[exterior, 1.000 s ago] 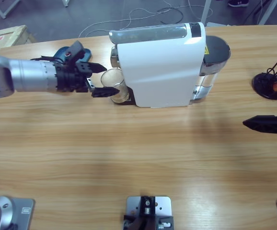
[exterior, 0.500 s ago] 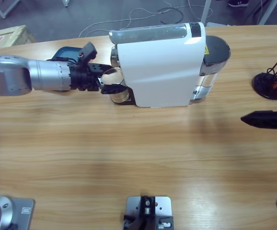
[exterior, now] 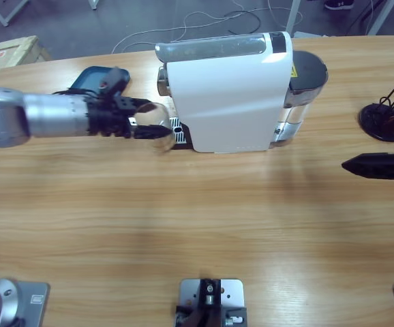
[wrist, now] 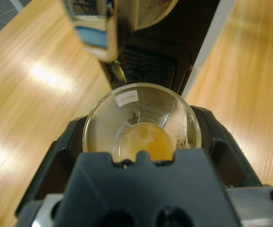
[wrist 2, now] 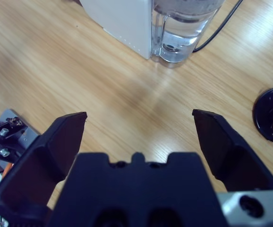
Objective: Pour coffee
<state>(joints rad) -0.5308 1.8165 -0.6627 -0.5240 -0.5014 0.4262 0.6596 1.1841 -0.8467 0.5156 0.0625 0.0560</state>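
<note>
Glass with coffee beside machine

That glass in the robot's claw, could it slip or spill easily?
The glass looks smooth and clear, so probably slippery and breakable. The left gripper is shut on it from both sides. The coffee is only a shallow layer, so a spill seems unlikely unless tipped far.
</note>
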